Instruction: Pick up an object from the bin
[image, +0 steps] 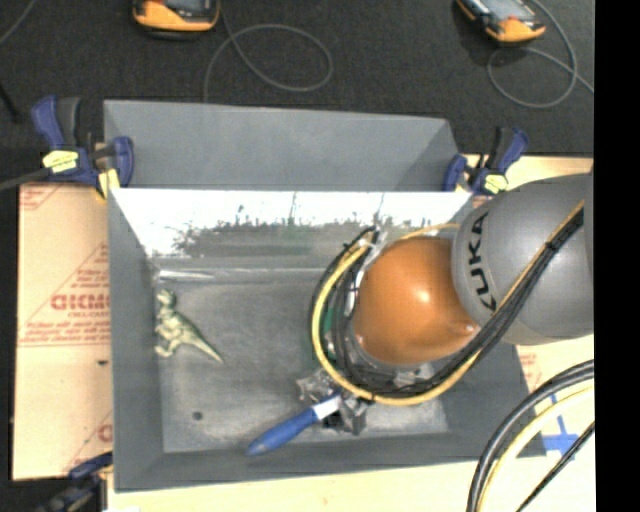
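Note:
My gripper (340, 400) is low over the front middle of the bin floor, mostly hidden under the arm's orange cover. A blue pen-like stick (285, 431) with a white band lies slanted on the floor. Its upper right end reaches right up to the gripper and its lower left end points to the bin's front wall. Whether the gripper has hold of the stick is hidden. A pale green toy dinosaur (178, 328) lies on the floor at the left, well apart from the gripper.
The arm with its orange cover and yellow and black cables covers the right half of the bin. The bin's sloping walls rise on all sides, and the front wall is close to the stick.

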